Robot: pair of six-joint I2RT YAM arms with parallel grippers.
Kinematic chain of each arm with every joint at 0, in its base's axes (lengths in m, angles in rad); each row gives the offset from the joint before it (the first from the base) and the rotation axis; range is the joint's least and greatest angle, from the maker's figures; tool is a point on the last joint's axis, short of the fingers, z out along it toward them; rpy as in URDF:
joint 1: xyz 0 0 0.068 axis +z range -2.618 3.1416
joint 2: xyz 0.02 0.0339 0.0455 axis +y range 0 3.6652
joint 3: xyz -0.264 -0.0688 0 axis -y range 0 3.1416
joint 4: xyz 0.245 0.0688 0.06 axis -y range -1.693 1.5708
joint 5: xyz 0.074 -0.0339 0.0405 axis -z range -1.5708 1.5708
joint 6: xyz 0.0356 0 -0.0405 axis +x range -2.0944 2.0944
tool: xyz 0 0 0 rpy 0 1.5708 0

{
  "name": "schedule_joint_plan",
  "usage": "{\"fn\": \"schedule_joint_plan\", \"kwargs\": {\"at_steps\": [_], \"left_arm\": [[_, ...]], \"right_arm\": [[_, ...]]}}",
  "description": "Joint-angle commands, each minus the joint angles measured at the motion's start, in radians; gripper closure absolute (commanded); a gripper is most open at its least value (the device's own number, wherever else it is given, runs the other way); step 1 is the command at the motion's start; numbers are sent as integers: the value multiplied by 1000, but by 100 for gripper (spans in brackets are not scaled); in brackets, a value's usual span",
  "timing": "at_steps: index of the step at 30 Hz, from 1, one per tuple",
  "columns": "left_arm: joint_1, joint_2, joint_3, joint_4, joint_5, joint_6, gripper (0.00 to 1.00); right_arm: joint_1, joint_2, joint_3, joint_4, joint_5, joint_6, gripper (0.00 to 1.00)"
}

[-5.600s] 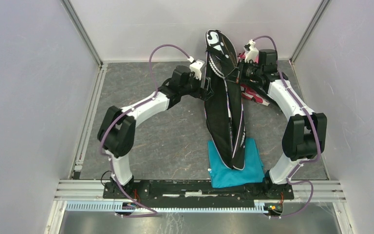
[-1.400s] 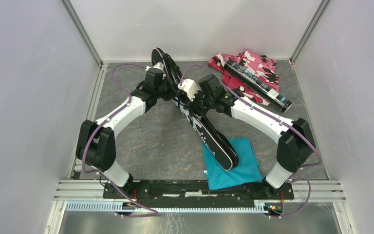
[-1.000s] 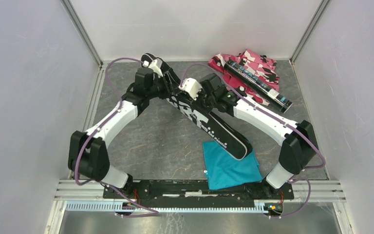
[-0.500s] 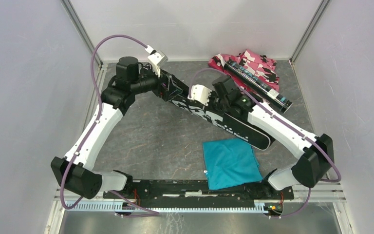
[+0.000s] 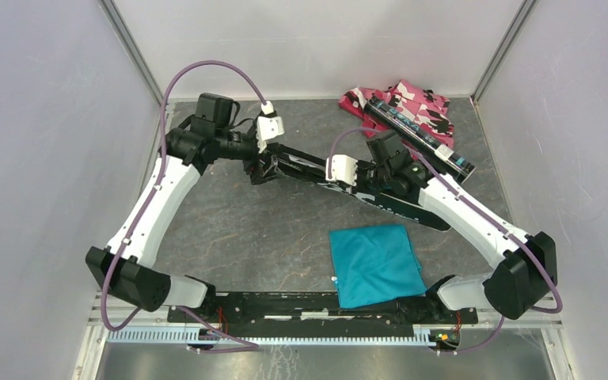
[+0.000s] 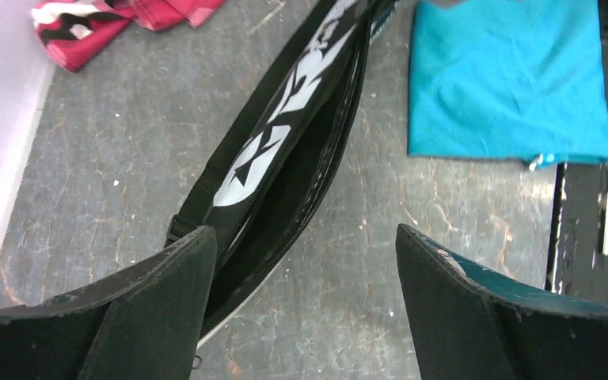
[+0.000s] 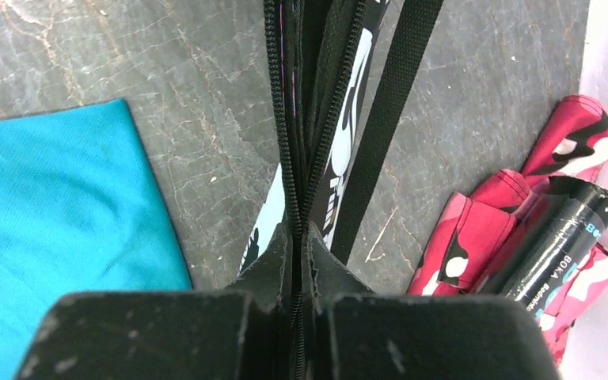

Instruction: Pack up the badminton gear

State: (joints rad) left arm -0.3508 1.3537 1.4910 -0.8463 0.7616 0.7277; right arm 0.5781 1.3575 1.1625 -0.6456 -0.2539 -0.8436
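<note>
The black racquet bag (image 5: 305, 169) with white lettering lies across the middle of the table, running from back left to right. My left gripper (image 5: 260, 168) hovers open over its left end; in the left wrist view the bag (image 6: 285, 158) passes under the left finger (image 6: 182, 277), and part of the bag and the table floor show between the fingers of that gripper (image 6: 305, 237). My right gripper (image 5: 354, 190) is shut on the bag's zipper edge (image 7: 289, 142). The long black tube (image 5: 419, 136) rests at the back right.
The tube lies on the pink-black camouflage fabric (image 5: 408, 101) by the back wall. A teal cloth (image 5: 376, 265) lies flat at the front, right of centre. The bag's black strap (image 7: 388, 119) runs beside the zipper. Walls close in left, back and right.
My left gripper is still open over the bag's end. The bag has swung down from near upright to lying across the table, and the right arm has moved toward the front with it.
</note>
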Motion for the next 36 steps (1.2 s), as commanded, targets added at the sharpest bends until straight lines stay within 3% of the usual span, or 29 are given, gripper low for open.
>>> {"fn": "schedule_joint_plan", "kwargs": {"at_steps": [1, 5, 10, 17, 24, 36], "left_arm": [[2, 81, 92, -230, 50, 330, 13], [1, 153, 135, -361, 45, 520, 14], [-1, 198, 150, -366, -3, 624, 13], [3, 246, 247, -399, -64, 605, 14], [46, 190, 204, -413, -143, 695, 13], [95, 228, 205, -523, -272, 871, 13]], "right_arm": [[-20, -49, 10, -1, -113, -84, 100], [-39, -37, 12, -32, -147, -106, 100], [-60, -25, 14, -61, -178, -135, 100], [-101, -18, 22, -109, -209, -176, 100], [-144, -21, 31, -184, -239, -246, 100], [-221, -27, 56, -270, -299, -300, 100]]}}
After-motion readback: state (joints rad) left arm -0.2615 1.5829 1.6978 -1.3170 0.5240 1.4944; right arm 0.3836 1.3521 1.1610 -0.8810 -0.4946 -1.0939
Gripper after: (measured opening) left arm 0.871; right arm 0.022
